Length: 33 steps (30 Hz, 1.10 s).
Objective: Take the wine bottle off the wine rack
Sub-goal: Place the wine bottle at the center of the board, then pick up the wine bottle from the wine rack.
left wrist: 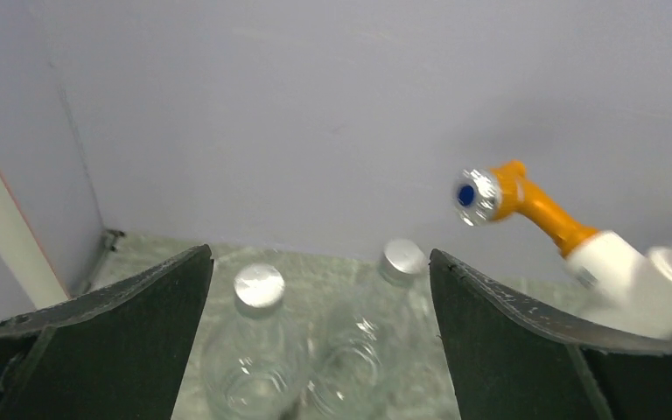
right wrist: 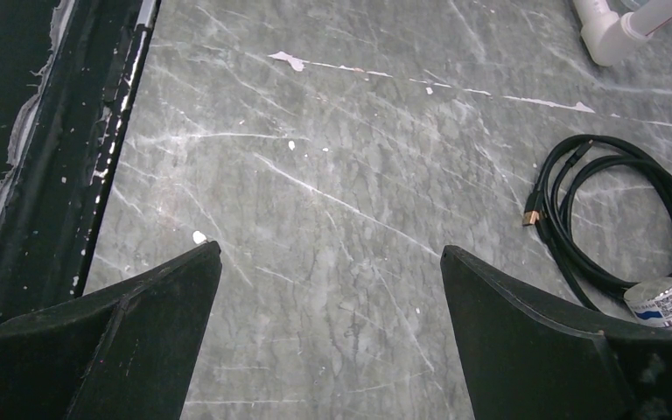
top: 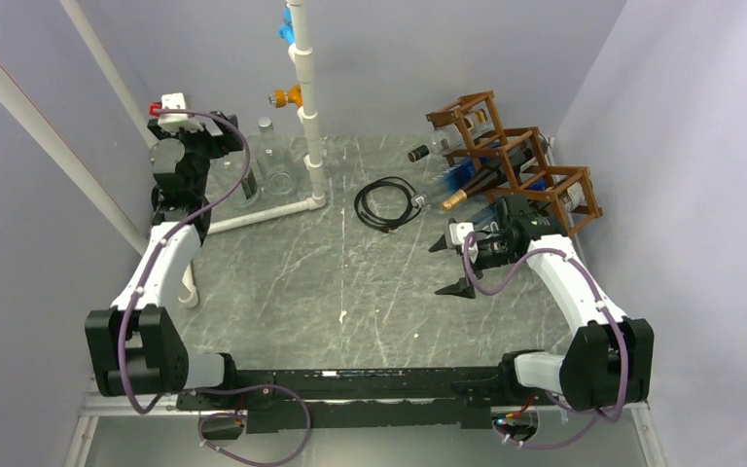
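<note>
At far right of counter [top: 331, 282], wine rack [top: 515, 161] with gold-necked wine bottle [top: 457, 197] lying inside, neck out toward coiled black cable [top: 386, 204]; right tool [top: 450, 268] wide apart, empty, just beside rack; left tool [left wrist: 319, 254] apart too, facing clear bottles [left wrist: 258, 350].

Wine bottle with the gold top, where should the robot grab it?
Best by the wine bottle's gold neck, poking out of the rack toward the table's middle. Come from that open side with the right hand, which is open nearby.
</note>
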Each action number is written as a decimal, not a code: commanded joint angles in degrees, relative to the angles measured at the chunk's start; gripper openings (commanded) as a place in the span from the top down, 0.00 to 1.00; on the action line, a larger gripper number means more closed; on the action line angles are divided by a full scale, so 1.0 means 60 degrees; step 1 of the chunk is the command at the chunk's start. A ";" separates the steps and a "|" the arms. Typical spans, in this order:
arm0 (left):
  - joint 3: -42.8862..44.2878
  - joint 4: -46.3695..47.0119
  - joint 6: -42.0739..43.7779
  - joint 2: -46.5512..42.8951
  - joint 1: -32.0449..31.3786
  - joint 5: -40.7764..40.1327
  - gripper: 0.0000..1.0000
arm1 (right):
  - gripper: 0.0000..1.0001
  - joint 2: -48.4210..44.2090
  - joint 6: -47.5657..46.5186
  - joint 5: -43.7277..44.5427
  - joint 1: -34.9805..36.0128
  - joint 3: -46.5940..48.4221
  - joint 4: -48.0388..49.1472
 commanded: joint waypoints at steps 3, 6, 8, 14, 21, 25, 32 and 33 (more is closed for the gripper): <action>-0.0201 -0.2503 -0.1447 -0.1281 0.0025 0.1917 0.00 | 0.00 -0.0438 -0.0178 -0.0714 -0.0226 0.0216 -0.0128; -0.0386 -0.2971 -0.1707 -0.1871 0.0016 0.2619 0.00 | 0.00 -0.0703 0.0375 -0.0780 -0.0359 0.0353 0.0100; -0.0576 -0.3150 -0.1817 -0.2398 0.0009 0.2953 0.00 | 0.00 -0.0859 0.0995 -0.0670 -0.0371 0.0504 0.0372; -0.1262 -0.3760 -0.1832 -0.3855 -0.0014 0.3391 0.00 | 0.00 -0.0922 0.3871 0.0135 -0.0398 0.1506 0.0983; -0.2241 -0.4426 -0.1819 -0.5215 -0.0276 0.3225 0.01 | 0.00 -0.1002 0.5540 0.2283 -0.0398 0.3145 0.0665; -0.2157 -0.5649 -0.1831 -0.5293 -0.0411 0.3375 0.01 | 0.00 -0.1022 0.6378 0.3328 -0.0418 0.3725 0.0868; -0.2027 -0.7296 -0.1065 -0.4914 -0.0699 0.4279 0.01 | 0.00 -0.0714 0.6700 0.4025 -0.0505 0.4557 0.0894; -0.2099 -0.7384 -0.0936 -0.4887 -0.0692 0.4424 0.01 | 0.00 -0.0644 0.6702 0.4074 -0.0511 0.4651 0.0876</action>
